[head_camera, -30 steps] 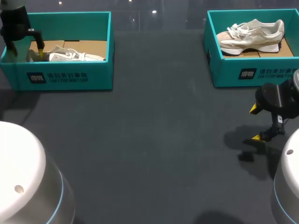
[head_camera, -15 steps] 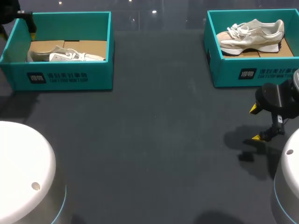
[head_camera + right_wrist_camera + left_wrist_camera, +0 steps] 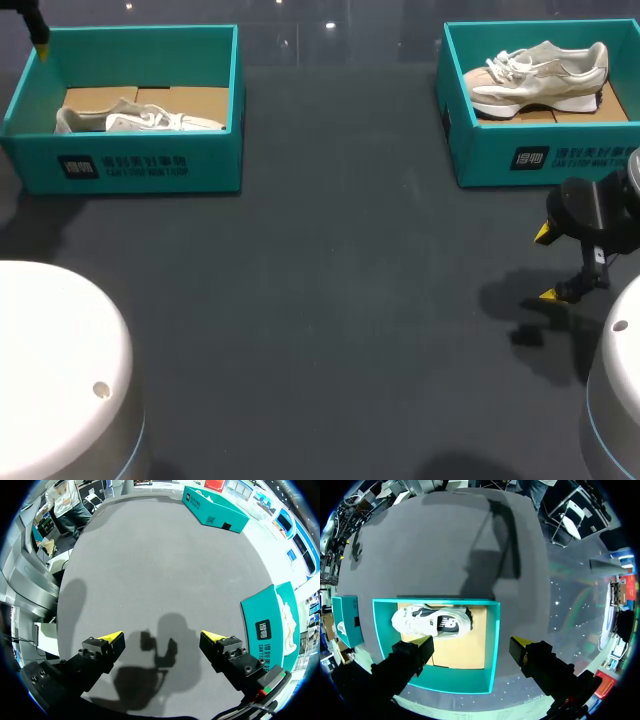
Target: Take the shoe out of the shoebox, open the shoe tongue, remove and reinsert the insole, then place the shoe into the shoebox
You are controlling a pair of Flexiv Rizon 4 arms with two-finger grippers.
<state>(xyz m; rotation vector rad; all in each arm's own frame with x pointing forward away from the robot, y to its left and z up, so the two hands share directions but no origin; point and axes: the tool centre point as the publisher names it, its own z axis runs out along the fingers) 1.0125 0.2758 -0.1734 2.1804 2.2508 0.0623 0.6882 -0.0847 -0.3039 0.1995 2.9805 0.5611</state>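
Surface [image 3: 330,300] carrying left shoebox [image 3: 205,170]; shoe [image 3: 140,118] lying inside. Left end effector [image 3: 472,641] hovering above box, fingers apart, empty. Right end effector [image 3: 167,637] hanging over surface, fingers apart. Judging step one pending: taking shoe out. Next: descending, straddling shoe, clamping.

Wide table [image 3: 340,300] gap between left shoebox [image 3: 130,165], right shoebox [image 3: 540,155], tops open
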